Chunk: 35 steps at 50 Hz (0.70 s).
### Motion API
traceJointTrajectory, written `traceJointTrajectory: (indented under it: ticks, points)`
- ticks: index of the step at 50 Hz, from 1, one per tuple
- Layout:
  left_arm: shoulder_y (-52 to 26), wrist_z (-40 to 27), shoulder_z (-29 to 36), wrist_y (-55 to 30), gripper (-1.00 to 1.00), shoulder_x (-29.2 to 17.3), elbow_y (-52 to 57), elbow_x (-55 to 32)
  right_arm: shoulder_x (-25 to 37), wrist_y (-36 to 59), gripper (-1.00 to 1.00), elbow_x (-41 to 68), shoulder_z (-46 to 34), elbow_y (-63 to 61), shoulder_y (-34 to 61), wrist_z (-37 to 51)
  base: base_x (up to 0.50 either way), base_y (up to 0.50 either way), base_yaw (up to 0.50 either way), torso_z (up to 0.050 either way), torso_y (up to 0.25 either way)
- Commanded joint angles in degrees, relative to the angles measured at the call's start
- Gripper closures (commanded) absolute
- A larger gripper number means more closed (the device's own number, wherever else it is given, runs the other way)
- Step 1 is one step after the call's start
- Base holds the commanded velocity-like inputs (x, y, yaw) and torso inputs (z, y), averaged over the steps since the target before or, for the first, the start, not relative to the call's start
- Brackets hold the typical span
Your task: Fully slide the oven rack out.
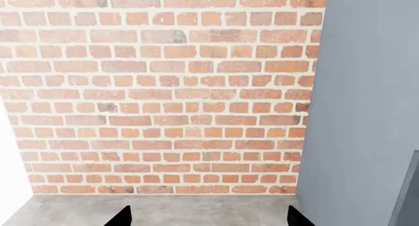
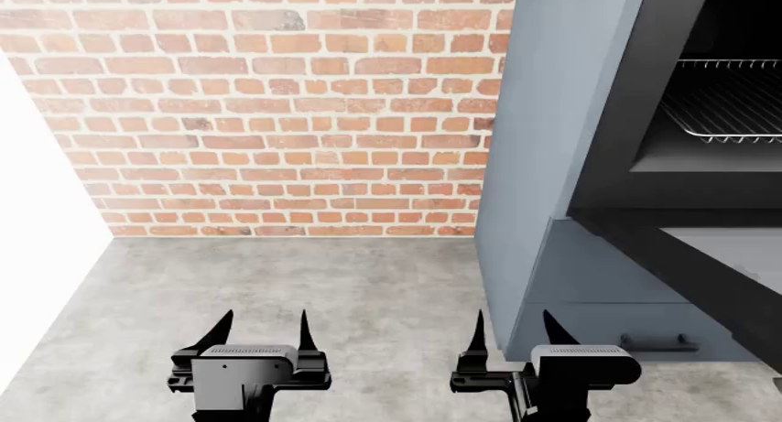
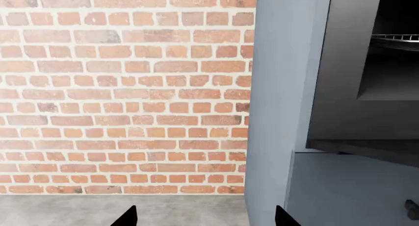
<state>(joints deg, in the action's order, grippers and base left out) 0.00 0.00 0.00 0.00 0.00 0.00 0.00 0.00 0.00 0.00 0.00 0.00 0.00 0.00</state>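
Note:
The oven rack [image 2: 731, 100] is a silver wire grid inside the open oven cavity at the upper right of the head view; its front edge also shows in the right wrist view [image 3: 396, 38]. The black oven door [image 2: 697, 262] hangs open below it. My left gripper [image 2: 262, 329] is open and empty, high above the floor, far left of the oven; its black fingertips [image 1: 121, 217] show in the left wrist view. My right gripper [image 2: 511, 329] is open and empty, in front of the blue-grey cabinet side, at about the rack's height; its fingertips [image 3: 127, 217] face the wall.
A red brick wall [image 2: 269, 111] stands ahead. A blue-grey cabinet [image 2: 550, 120] houses the oven, with a drawer and black handle [image 2: 660, 344] under the door. Grey concrete floor [image 2: 293, 285] lies below. A white surface [image 2: 37, 221] bounds the left.

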Motion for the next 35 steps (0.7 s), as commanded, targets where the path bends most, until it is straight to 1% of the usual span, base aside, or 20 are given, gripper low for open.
traceJointTrajectory:
  ticks: [1,4,7,13,24,28,32,33,35]
  points:
    - [-0.2,-1.4,1.3,0.1,-1.00,-0.9,-0.2,-0.4,0.6,-1.6,-1.00,3.1,-0.7,0.6,0.0,0.4,0.00,0.00,0.00,0.000,0.000]
    - [-0.7,-3.5,2.6,0.9,-1.00,-1.4,-1.3,0.7,1.1,-3.6,-1.00,7.0,-1.2,1.4,0.1,0.4,0.00,0.00,0.00,0.000,0.000]
    - [-1.3,-5.3,2.8,-0.6,-1.00,-1.7,-1.6,0.5,1.5,-3.5,-1.00,7.0,-1.7,1.4,0.1,2.3,0.00,0.00,0.00,0.000,0.000]
    - [-0.8,-5.9,3.6,-0.8,-1.00,-2.5,-0.8,-0.9,2.2,-4.2,-1.00,9.0,-2.5,1.6,0.1,3.0,0.00,0.00,0.00,0.004,0.000]
    - [-0.4,-6.5,5.1,0.3,-1.00,-3.7,-0.4,-2.3,3.5,-4.4,-1.00,9.5,-4.2,1.7,0.2,4.5,0.00,0.00,0.00,0.050,0.000]
    - [-0.3,-6.9,5.7,0.3,-1.00,-4.0,-0.3,-2.2,3.8,-3.1,-1.00,10.0,-4.4,1.2,0.2,5.4,0.00,0.00,0.00,0.050,0.000]
    - [-0.2,-7.2,6.0,0.6,-1.00,-4.3,-0.4,-2.6,4.4,-2.7,-1.00,8.8,-5.2,1.0,0.2,6.4,0.00,0.00,0.00,0.050,0.000]
    - [-0.3,-7.3,6.0,0.7,-1.00,-4.4,-0.4,-2.7,4.5,-0.6,-1.00,9.0,-5.2,1.8,3.2,6.5,0.00,0.00,0.00,0.050,0.000]
    - [-0.3,-7.6,6.2,0.5,-1.00,-4.5,-0.4,-2.7,3.3,-2.9,-1.00,8.9,-6.3,3.0,3.2,6.5,0.00,0.00,0.00,0.050,0.000]
